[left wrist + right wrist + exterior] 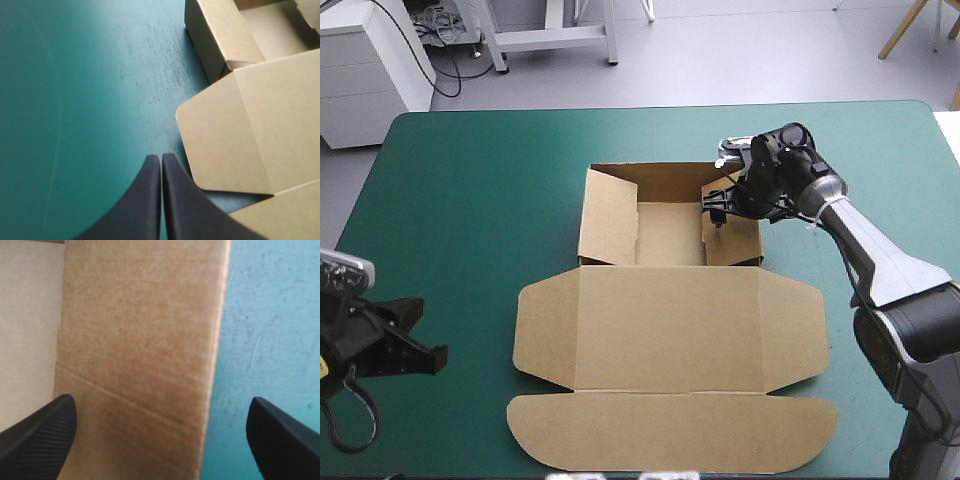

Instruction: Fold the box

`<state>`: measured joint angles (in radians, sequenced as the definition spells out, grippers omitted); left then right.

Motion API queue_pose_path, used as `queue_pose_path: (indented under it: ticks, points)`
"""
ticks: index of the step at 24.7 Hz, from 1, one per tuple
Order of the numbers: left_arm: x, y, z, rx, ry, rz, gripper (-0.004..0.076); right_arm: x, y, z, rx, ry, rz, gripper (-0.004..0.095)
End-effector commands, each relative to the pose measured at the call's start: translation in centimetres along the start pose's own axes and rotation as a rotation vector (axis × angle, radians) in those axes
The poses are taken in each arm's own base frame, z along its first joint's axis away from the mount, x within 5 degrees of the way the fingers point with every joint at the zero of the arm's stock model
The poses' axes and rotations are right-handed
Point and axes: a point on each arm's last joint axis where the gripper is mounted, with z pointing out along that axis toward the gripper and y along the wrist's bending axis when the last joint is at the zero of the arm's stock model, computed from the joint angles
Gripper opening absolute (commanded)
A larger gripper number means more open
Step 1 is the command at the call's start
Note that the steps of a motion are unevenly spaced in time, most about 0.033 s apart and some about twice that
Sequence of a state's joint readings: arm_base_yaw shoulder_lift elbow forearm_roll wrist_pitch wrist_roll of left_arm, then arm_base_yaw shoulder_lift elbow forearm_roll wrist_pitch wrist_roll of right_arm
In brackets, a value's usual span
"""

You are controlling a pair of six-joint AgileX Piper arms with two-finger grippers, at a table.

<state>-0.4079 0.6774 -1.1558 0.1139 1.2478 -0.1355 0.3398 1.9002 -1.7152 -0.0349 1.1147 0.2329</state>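
The brown box (670,330) lies mid-table. Its far part is a tray (670,235) with walls raised, and its lid is flat toward the front with side flaps and a rounded front flap (670,435). My right gripper (720,208) is open over the tray's right wall near the far right corner. In the right wrist view the right gripper (160,440) straddles that board wall (140,340), one fingertip (40,435) on the tray side, the other over the cover. My left gripper (432,352) is moving above the table's front left, and the left gripper (161,160) is shut, empty, just short of the lid's left flap (225,140).
A wide stretch of teal-green cover (470,200) runs from the box to the table's left edge. A narrower strip (880,160) lies beyond the right arm toward the far right corner. The tray's left wall (220,40) stands ahead of the left gripper.
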Motion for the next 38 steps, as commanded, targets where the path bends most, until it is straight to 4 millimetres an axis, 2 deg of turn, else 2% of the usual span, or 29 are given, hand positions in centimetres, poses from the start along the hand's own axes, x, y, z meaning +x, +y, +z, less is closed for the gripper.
queue_pose_path:
  ticks: [1,5,9,12,15,16,19,21,25,27,29,30,33,34,38]
  points:
    - [1.6,0.1,-0.3,0.014,-0.043,-0.001,-0.001,-0.7,-0.3,-2.0,-0.01,-0.083,-0.009,0.085]
    - [3.3,0.2,-0.3,0.023,-0.058,-0.003,-0.001,-0.7,-0.3,-1.5,-0.006,-0.067,-0.023,0.085]
    - [3.8,0.2,-0.5,0.031,-0.066,-0.006,-0.001,-0.5,-0.3,-0.5,0.003,-0.022,-0.031,0.0847]
    - [3.9,0.2,-0.6,0.031,-0.069,0.001,-0.001,-0.4,-0.2,0.4,0.007,0.015,-0.03,0.0777]
    - [3.9,0.2,-0.6,0.031,-0.069,0.001,-0.001,-0.3,-0.2,0.3,0.005,0.018,-0.029,0.0574]
    - [3.9,0.2,-0.6,0.031,-0.069,0.001,-0.001,-0.4,-0.2,0.1,0.005,0.013,-0.026,0.0337]
    - [3.9,0.2,-0.6,0.031,-0.069,0.001,-0.001,-0.6,-0.2,-0.5,0.0,-0.008,-0.025,-0.0025]
    - [3.9,0.2,-0.6,0.031,-0.069,0.001,-0.001,-0.6,-0.2,-0.9,-0.001,-0.014,-0.021,0.0]
    - [3.9,0.2,-0.6,0.031,-0.069,0.001,-0.001,-0.6,-0.2,-1.4,0.0,-0.022,-0.024,-0.0015]
    - [3.9,0.2,-0.6,0.031,-0.067,0.001,-0.001,-1.4,-1.2,-3.4,0.004,-0.087,-0.025,-0.0019]
    - [3.9,0.2,-0.6,0.03,-0.064,0.001,-0.001,-2.7,-4.2,-6.6,0.03,-0.161,0.013,-0.0019]
    - [3.9,0.2,-0.6,0.03,-0.061,0.001,-0.001,-3.3,-6.7,-8.3,0.057,-0.202,0.047,-0.0019]
    - [3.9,0.2,-0.6,0.03,-0.061,0.001,-0.001,-3.6,-12.1,-10.8,0.106,-0.276,0.149,-0.0019]
    - [3.9,0.2,-0.6,0.03,-0.061,0.001,-0.001,-3.3,-15.1,-11.4,0.145,-0.286,0.202,-0.0019]
    - [3.9,0.2,-0.6,0.03,-0.061,0.001,-0.001,-1.6,-22.2,-12.0,0.242,-0.278,0.342,-0.0019]
